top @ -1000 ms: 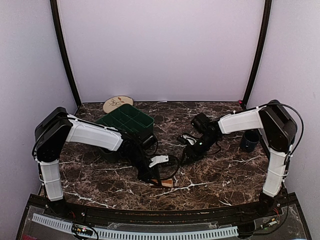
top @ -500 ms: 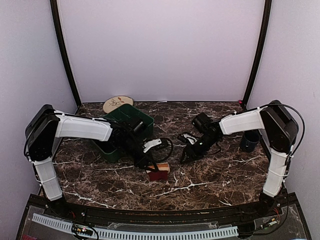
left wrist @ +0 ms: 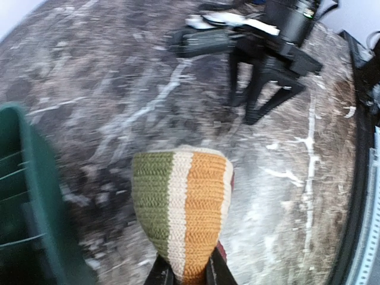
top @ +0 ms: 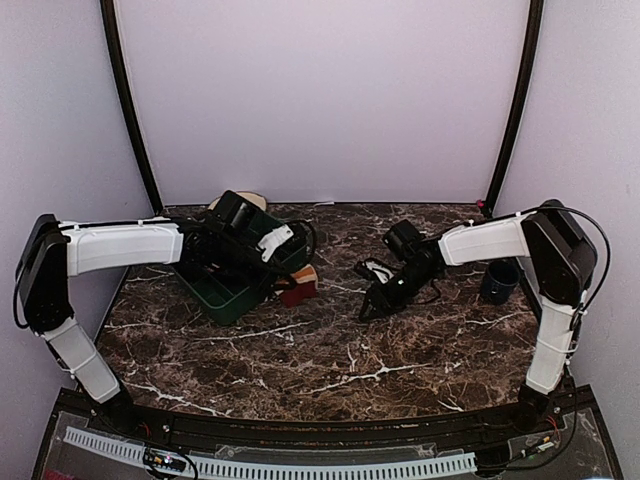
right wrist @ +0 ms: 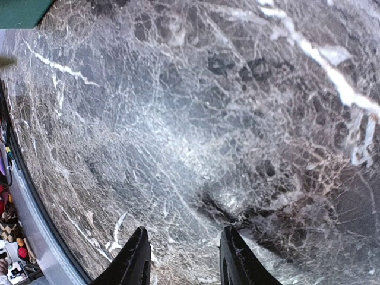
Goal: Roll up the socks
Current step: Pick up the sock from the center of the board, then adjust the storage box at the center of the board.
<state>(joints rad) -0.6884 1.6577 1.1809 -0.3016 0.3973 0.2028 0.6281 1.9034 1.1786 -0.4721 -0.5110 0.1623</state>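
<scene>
Marble table [top: 330, 350], pale walls [top: 320, 100]; left gripper [left wrist: 185, 274] apparently pinches striped sock [left wrist: 184, 202].

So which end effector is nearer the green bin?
Left. The left end effector, gripping a rolled sock, is right beside the bin; the right end effector is well off to its right.

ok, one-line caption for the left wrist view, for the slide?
Left gripper pinching a green, cream and orange striped sock over the marble table, green bin at left, right gripper open beyond.
</scene>
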